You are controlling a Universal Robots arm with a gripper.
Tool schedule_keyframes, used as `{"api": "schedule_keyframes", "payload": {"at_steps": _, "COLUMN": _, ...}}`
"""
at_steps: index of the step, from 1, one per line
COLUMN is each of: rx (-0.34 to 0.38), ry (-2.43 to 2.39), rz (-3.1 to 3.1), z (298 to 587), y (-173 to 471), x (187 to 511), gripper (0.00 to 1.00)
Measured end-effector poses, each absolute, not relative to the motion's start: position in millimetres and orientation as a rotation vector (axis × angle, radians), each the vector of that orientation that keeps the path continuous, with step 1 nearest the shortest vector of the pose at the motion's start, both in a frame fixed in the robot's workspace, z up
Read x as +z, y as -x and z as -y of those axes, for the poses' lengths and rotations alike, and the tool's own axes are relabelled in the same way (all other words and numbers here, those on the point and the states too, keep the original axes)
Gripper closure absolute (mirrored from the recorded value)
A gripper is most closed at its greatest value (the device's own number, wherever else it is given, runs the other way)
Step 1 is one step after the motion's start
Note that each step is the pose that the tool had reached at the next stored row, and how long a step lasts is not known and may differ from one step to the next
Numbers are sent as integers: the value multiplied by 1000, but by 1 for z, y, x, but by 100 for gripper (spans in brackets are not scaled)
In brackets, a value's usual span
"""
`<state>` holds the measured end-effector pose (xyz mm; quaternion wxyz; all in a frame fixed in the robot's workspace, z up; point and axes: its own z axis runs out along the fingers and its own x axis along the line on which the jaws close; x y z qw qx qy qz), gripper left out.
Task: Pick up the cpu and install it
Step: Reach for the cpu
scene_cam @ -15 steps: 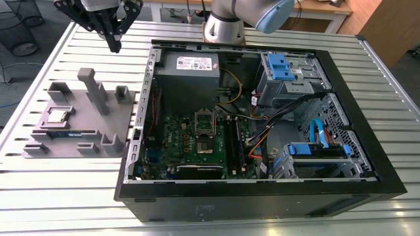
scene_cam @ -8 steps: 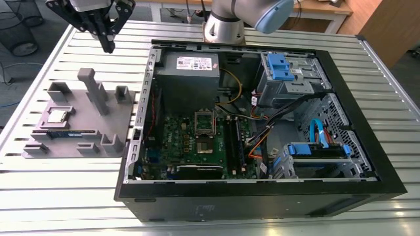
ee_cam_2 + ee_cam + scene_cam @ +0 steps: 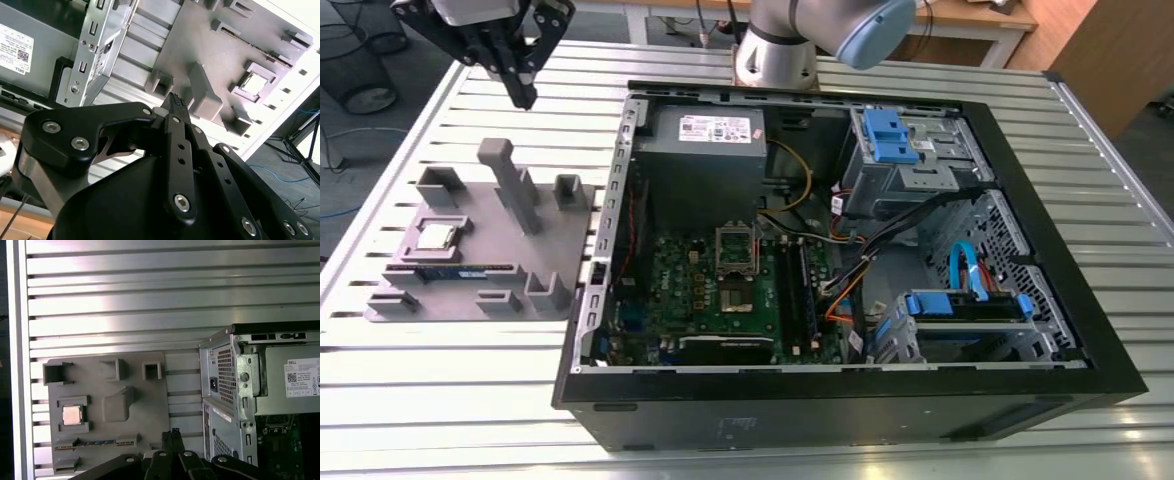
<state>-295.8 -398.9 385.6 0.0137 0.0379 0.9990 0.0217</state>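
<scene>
The cpu [image 3: 438, 236] is a small silvery square chip lying in a framed pocket of the grey holder block [image 3: 520, 262] at the exterior view's left. The wrist views show the cpu [image 3: 72, 415] [image 3: 255, 83] lying flat and uncovered. My gripper [image 3: 523, 96] hangs in the air beyond the holder's far edge, well above the cpu and apart from it. Its black fingers [image 3: 172, 434] [image 3: 175, 102] are shut together with nothing between them. The socket [image 3: 736, 256] on the green motherboard [image 3: 680, 290] sits inside the open computer case [image 3: 854, 395].
A blue-green memory stick [image 3: 454, 271] lies in a slot of the holder, next to the cpu. A tall grey post [image 3: 514, 185] rises from the holder. The case holds a power supply [image 3: 704, 135], cables and blue drive bays [image 3: 897, 140]. The slatted metal table [image 3: 454, 400] surrounds everything.
</scene>
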Motion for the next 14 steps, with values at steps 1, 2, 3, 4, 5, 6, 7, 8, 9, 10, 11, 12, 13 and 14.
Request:
{"api": "schedule_keyframes", "payload": {"at_steps": 1, "rx": 68, "ry": -118, "rz": -3111, "z": 399, "y": 298, "x": 385, "gripper": 89}}
{"api": "schedule_keyframes", "payload": {"at_steps": 2, "rx": 68, "ry": -118, "rz": -3111, "z": 399, "y": 300, "x": 385, "gripper": 89}}
{"api": "schedule_keyframes", "payload": {"at_steps": 3, "rx": 68, "ry": -118, "rz": -3111, "z": 399, "y": 302, "x": 385, "gripper": 89}}
{"api": "schedule_keyframes", "payload": {"at_steps": 4, "rx": 68, "ry": -118, "rz": -3111, "z": 399, "y": 305, "x": 384, "gripper": 89}}
{"api": "schedule_keyframes", "payload": {"at_steps": 5, "rx": 68, "ry": -118, "rz": -3111, "z": 399, "y": 307, "x": 384, "gripper": 89}}
{"api": "schedule_keyframes", "payload": {"at_steps": 6, "rx": 68, "ry": -118, "rz": -3111, "z": 399, "y": 309, "x": 384, "gripper": 89}}
{"api": "schedule_keyframes", "payload": {"at_steps": 7, "rx": 68, "ry": -118, "rz": -3111, "z": 399, "y": 311, "x": 383, "gripper": 89}}
{"api": "schedule_keyframes", "payload": {"at_steps": 8, "rx": 68, "ry": -118, "rz": -3111, "z": 399, "y": 314, "x": 383, "gripper": 89}}
{"api": "schedule_keyframes", "payload": {"at_steps": 9, "rx": 68, "ry": -118, "rz": -3111, "z": 399, "y": 316, "x": 383, "gripper": 89}}
{"api": "schedule_keyframes", "payload": {"at_steps": 10, "rx": 68, "ry": -118, "rz": -3111, "z": 399, "y": 318, "x": 383, "gripper": 89}}
{"api": "schedule_keyframes", "payload": {"at_steps": 11, "rx": 68, "ry": -118, "rz": -3111, "z": 399, "y": 320, "x": 382, "gripper": 89}}
{"api": "schedule_keyframes", "payload": {"at_steps": 12, "rx": 68, "ry": -118, "rz": -3111, "z": 399, "y": 322, "x": 382, "gripper": 89}}
{"api": "schedule_keyframes", "payload": {"at_steps": 13, "rx": 68, "ry": -118, "rz": -3111, "z": 399, "y": 325, "x": 382, "gripper": 89}}
{"api": "schedule_keyframes", "payload": {"at_steps": 14, "rx": 68, "ry": -118, "rz": -3111, "z": 399, "y": 327, "x": 381, "gripper": 89}}
